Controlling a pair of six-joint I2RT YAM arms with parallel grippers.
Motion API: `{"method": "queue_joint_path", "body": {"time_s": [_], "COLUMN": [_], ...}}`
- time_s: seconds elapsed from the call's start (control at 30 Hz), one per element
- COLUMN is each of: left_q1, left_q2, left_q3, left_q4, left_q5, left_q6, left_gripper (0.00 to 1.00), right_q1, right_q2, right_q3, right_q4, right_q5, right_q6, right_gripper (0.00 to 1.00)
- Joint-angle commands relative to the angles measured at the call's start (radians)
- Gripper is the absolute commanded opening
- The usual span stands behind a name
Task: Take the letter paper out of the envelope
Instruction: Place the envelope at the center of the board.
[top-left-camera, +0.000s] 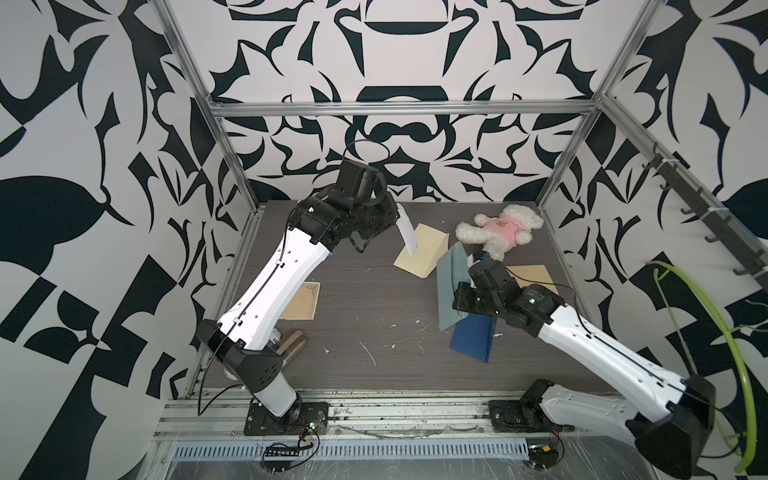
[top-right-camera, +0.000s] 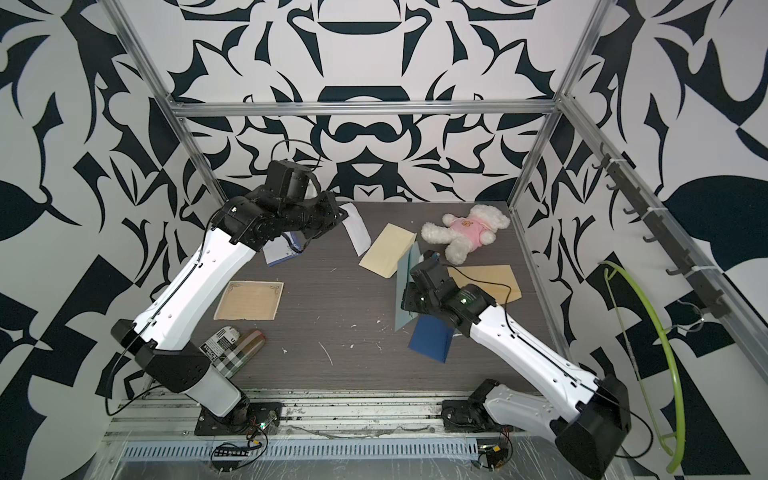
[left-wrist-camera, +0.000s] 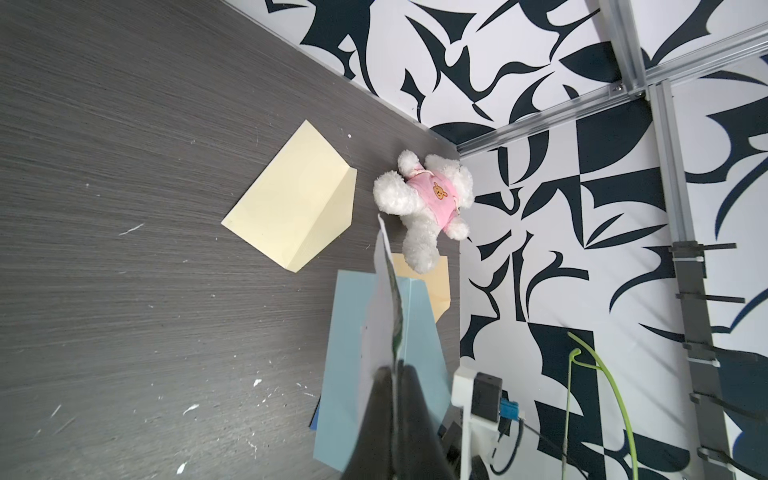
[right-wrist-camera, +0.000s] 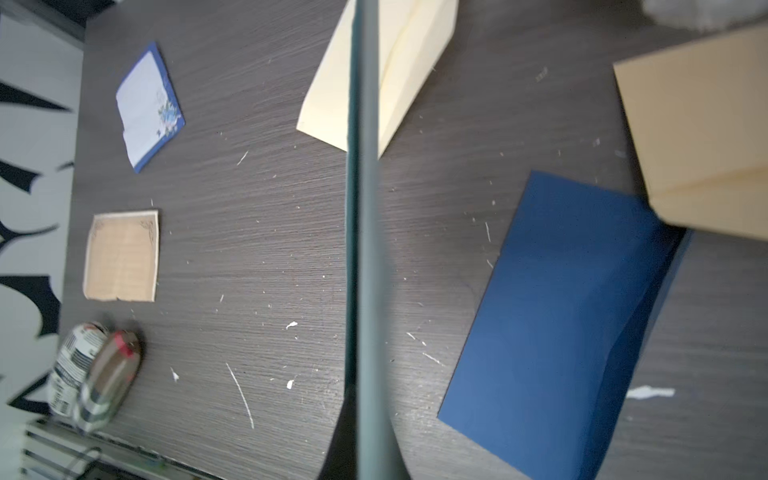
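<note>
My left gripper (top-left-camera: 395, 217) is shut on one end of the white letter paper (top-left-camera: 406, 232), which hangs tilted in the air over the back middle of the table. In the left wrist view the paper (left-wrist-camera: 380, 316) rises edge-on from the closed jaws of the left gripper (left-wrist-camera: 395, 370). To its right, my right gripper (top-left-camera: 459, 299) is shut on the light blue envelope (top-left-camera: 449, 286), holding it on edge. In the right wrist view the envelope (right-wrist-camera: 365, 208) is a thin vertical strip. In both top views paper and envelope are apart.
A cream envelope (top-left-camera: 419, 249) lies under the paper, with a teddy bear (top-left-camera: 498, 228) at the back right. A dark blue envelope (top-left-camera: 473, 338) and a tan envelope (top-left-camera: 532, 276) lie near the right arm. A tan sheet (top-right-camera: 249, 301), a blue-edged sheet (top-right-camera: 278, 253) and a can (top-right-camera: 232, 343) lie left.
</note>
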Motion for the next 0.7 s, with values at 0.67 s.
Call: {"method": "queue_joint_path", "body": {"time_s": [0.67], "left_q1": [0.001], "left_q2": [-0.229], "left_q3": [-0.527], "left_q4": [0.194], "left_q5": [0.057], "left_q6": [0.026], "left_gripper": [0.00], "right_q1": [-0.171], "right_q2": [0.252], "right_q3": [-0.244], "right_q4": [0.448], "right_q5": [-0.193], "right_q6": [0.246], "right_gripper": [0.03]}}
